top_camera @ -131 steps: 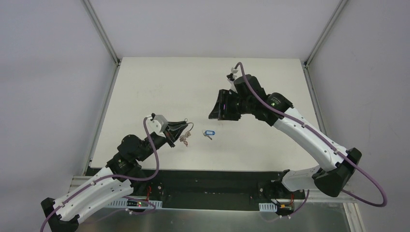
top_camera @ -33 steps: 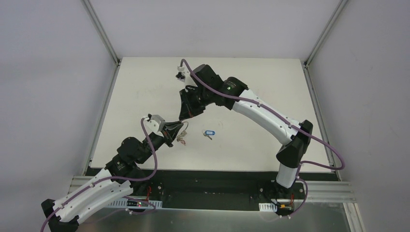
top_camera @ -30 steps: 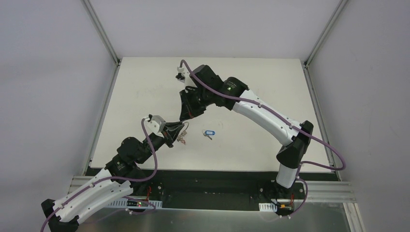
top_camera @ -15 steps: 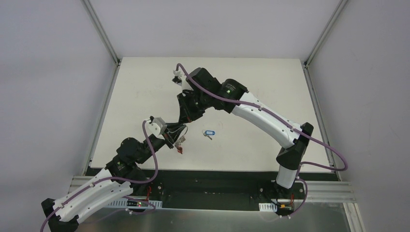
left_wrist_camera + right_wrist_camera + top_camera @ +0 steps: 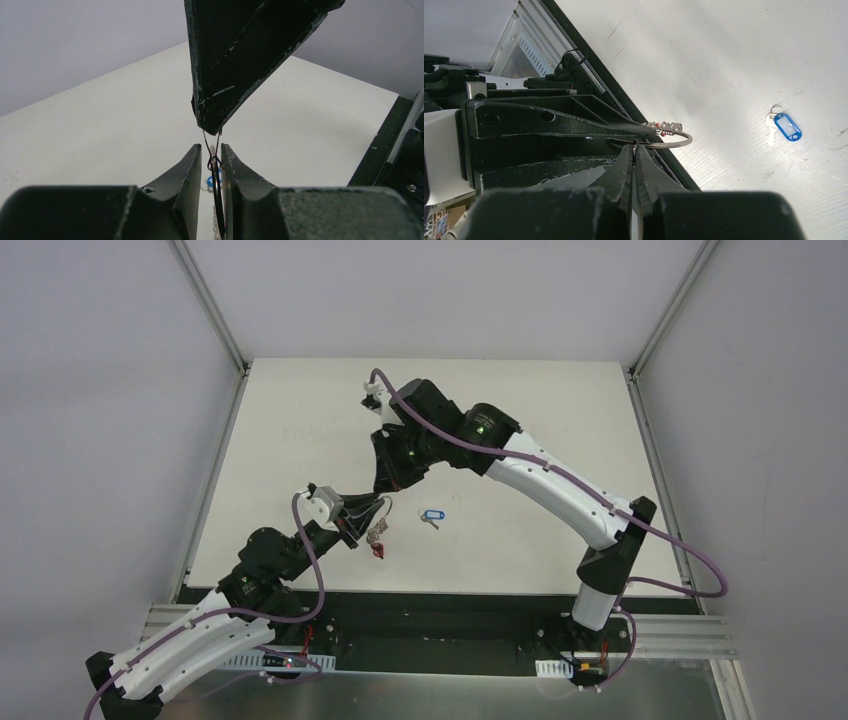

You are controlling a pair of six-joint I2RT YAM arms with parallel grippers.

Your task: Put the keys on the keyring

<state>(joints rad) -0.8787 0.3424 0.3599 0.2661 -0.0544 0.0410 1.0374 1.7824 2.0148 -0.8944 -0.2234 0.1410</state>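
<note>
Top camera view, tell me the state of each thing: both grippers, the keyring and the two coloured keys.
keyring, lifted off the table, silver keys hanging from it.
right gripper, shut on the keyring.
left gripper, slightly open around the keyring.
red key, hanging with the silver keys.
blue key, flat on the table, not on the keyring.

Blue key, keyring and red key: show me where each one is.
blue key (image 5: 787,126), right wrist view, on its blue plastic head.
keyring (image 5: 689,140), right wrist view, on the ring's bare outer curve.
red key (image 5: 378,551), top view, on its red head.
</note>
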